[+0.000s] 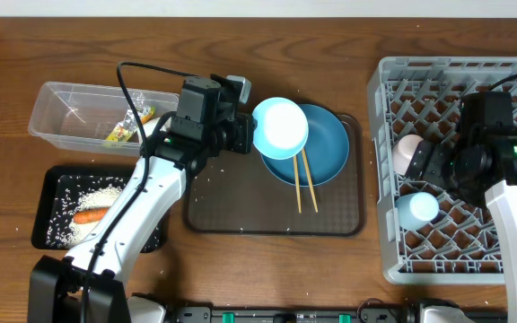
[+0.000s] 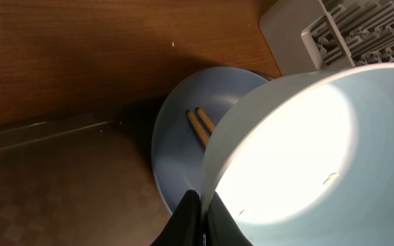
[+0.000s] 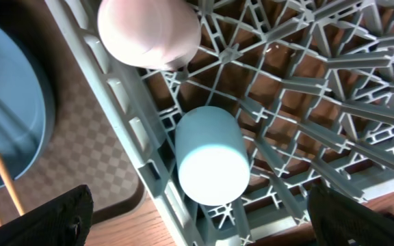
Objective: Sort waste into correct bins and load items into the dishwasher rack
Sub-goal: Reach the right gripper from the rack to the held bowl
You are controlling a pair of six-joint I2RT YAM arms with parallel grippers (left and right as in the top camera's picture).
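Your left claw (image 2: 201, 217), clamped on the rim of the light blue bowl (image 1: 280, 126) above the blue plate (image 1: 328, 148), may drop it onto the chopsticks (image 1: 304, 179) if you swing fast; right claw (image 3: 197, 216) gapes empty.

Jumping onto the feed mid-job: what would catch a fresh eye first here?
The left tool pinches the rim of the light blue bowl, held over the blue plate with two chopsticks on the brown tray. The right tool hangs open above the grey rack, where a pink cup and a light blue cup sit.
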